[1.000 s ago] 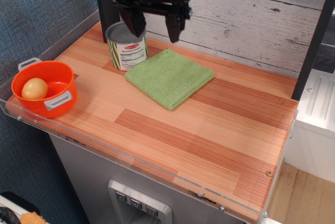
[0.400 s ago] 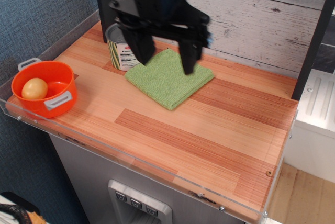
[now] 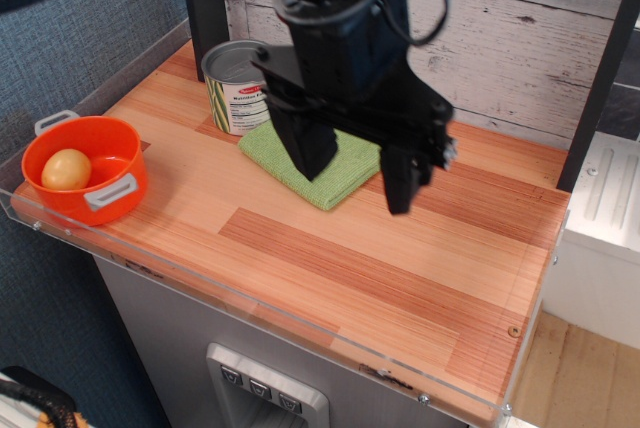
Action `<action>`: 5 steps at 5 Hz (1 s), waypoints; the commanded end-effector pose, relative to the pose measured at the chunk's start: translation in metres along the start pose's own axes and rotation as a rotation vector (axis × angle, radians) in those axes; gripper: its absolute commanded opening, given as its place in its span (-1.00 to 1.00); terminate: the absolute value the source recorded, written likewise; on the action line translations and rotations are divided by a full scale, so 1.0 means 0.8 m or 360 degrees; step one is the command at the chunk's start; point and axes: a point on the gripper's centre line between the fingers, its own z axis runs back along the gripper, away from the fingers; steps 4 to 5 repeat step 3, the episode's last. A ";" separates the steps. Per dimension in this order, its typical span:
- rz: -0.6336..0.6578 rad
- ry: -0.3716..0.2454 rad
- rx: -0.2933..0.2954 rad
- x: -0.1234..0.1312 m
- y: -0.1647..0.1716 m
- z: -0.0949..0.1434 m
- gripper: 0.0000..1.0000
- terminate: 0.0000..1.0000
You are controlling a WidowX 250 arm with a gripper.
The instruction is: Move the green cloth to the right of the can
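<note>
Green cloth [image 3: 335, 180] lay flat on the wooden table [image 3: 400, 268], touching or just beside the can [image 3: 238, 88] on the can's right side as the camera saw it, with the gripper [image 3: 360, 173] hanging above it and covering most of its middle. The gripper's two dark fingers [image 3: 405, 176] stood well apart, released and holding nothing. Whether the fingertips touched the fabric could not be told from this single view, since height above the cloth was not readable. The step in hand was judged to be the withdrawal after release. To do it well, the fingers should stay open and rise clear of the cloth before any sideways move; catching the top layer would likely unfold the cloth. The withdrawal should stay clear of the can, which stood close enough to be knocked by the near finger. An orange bowl [image 3: 85, 173] holding a yellowish round object [image 3: 66, 169] sat at the table's left end, well apart from the work. Hidden items: the cloth's centre and far corner behind the gripper, the right edge of the can, and the upper arm, cut off by the top edge. The can's label text was too small to read.
</note>
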 end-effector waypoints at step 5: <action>-0.0193 -0.0028 -0.0017 -0.022 -0.035 0.010 1.00 1.00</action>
